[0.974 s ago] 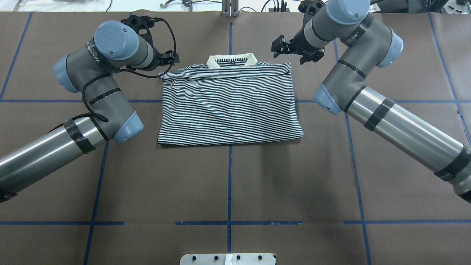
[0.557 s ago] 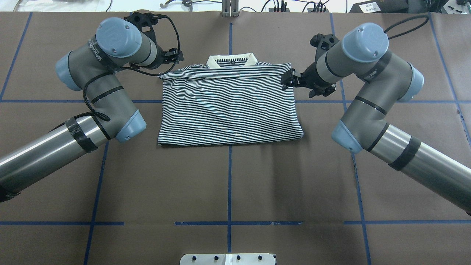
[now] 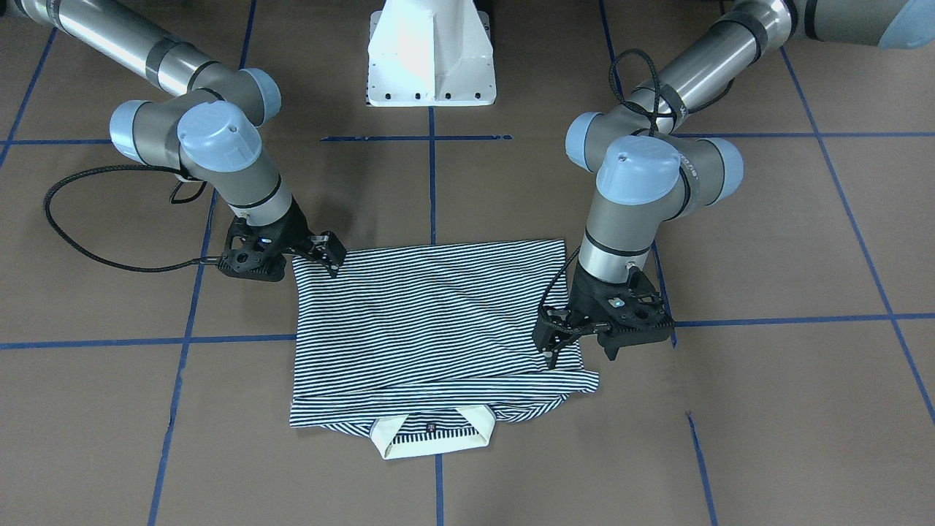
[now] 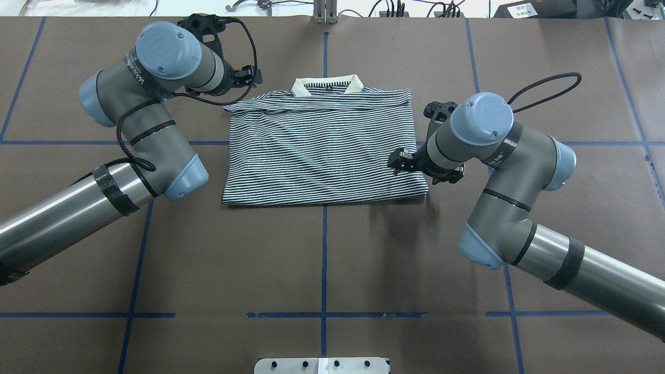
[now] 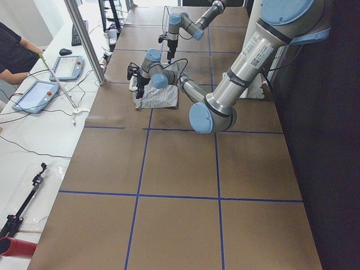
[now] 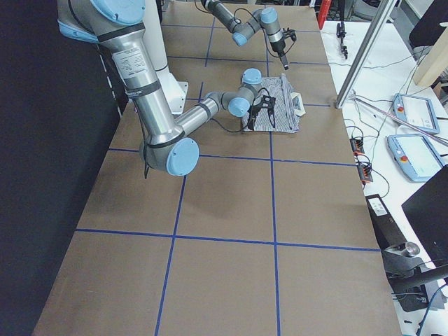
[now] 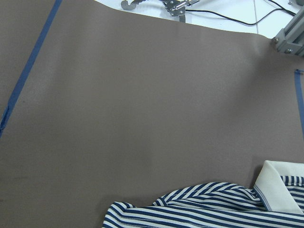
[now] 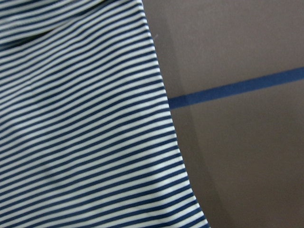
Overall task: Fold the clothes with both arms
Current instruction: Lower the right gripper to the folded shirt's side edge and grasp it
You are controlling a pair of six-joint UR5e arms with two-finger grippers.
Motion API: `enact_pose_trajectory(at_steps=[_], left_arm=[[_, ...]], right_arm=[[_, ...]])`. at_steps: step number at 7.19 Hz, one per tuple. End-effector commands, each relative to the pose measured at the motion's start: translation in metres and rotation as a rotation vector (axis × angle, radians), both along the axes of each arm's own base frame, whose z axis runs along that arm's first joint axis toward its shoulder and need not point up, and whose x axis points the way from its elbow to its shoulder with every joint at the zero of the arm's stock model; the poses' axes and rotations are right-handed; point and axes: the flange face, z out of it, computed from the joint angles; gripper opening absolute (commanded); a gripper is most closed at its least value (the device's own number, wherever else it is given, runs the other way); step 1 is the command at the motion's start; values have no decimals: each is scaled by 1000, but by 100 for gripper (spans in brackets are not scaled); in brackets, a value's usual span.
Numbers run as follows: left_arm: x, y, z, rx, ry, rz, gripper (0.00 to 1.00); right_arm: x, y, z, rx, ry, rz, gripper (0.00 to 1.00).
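The striped polo shirt lies folded into a rectangle on the brown table, white collar at the far edge. My left gripper hovers open just beyond the shirt's far left corner and holds nothing; in the front view it stands over the shirt's edge near the collar end. Its wrist view shows that corner below. My right gripper is open over the shirt's right edge, near the near corner; it also shows in the front view. Its wrist view shows the striped edge close up.
The left arm's black cable hangs close to the shirt's far left corner. Blue tape lines grid the table. The white pedestal base stands at the robot's side. Tablets lie on the white bench beyond the table.
My right arm has swung from beside the collar end back toward the robot along the shirt's right edge. My left arm has barely shifted. The shirt has not moved.
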Motion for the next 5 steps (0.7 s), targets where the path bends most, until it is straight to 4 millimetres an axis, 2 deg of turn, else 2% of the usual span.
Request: enact_pose_trajectory(at_steps=[1,2,4,5], left_arm=[[0,1,-2,2,2,0,100],[-1,1,-3,3,4,0,100],[-1,1,-3,6,4,1,100],[-1,1,-3,6,4,1,100]], right_arm=[[-6,9,9,-8,16,-15,92],[-9,10,11,-10,22,-22,60],[-7,11,15,-13,24,-34,2],[-4,9,14,-5,18,-47,0]])
